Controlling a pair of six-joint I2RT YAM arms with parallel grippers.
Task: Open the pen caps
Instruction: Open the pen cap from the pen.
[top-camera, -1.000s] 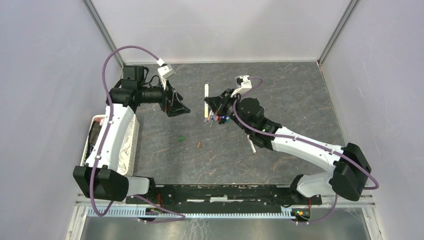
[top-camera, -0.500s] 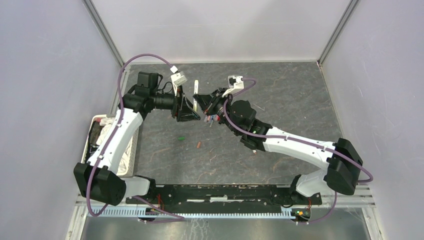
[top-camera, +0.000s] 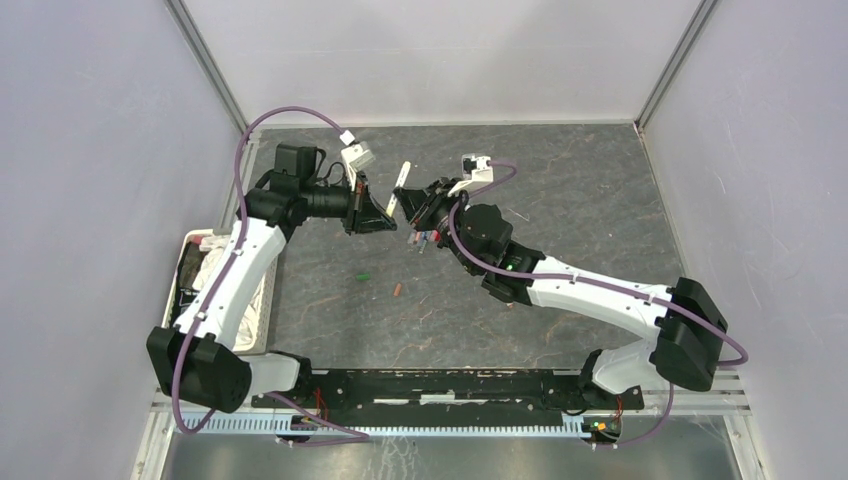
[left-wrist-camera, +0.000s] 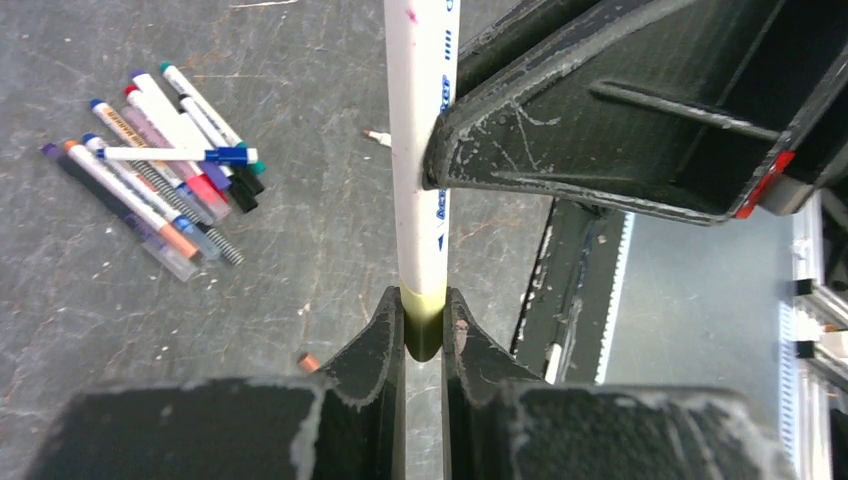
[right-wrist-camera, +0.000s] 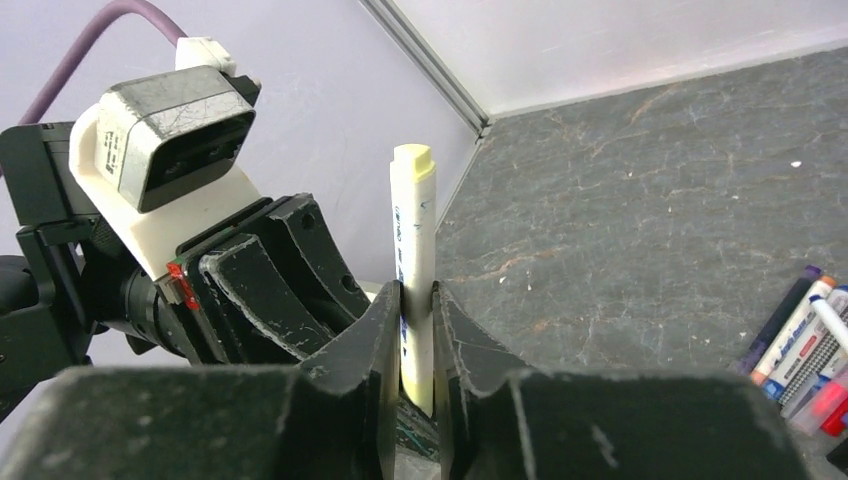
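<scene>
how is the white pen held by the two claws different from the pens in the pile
The held pen is off the table, gripped by the left claw at its yellow end and the right claw on its barrel; the pile of pens lies loose on the table. The held pen's end is yellow; the pile's are blue, red, orange, purple. Both have mostly white barrels.

A white basket (top-camera: 268, 300) sits at the left edge of the dark mottled table (top-camera: 590, 190), with pale walls (top-camera: 450, 60) enclosing three sides
</scene>
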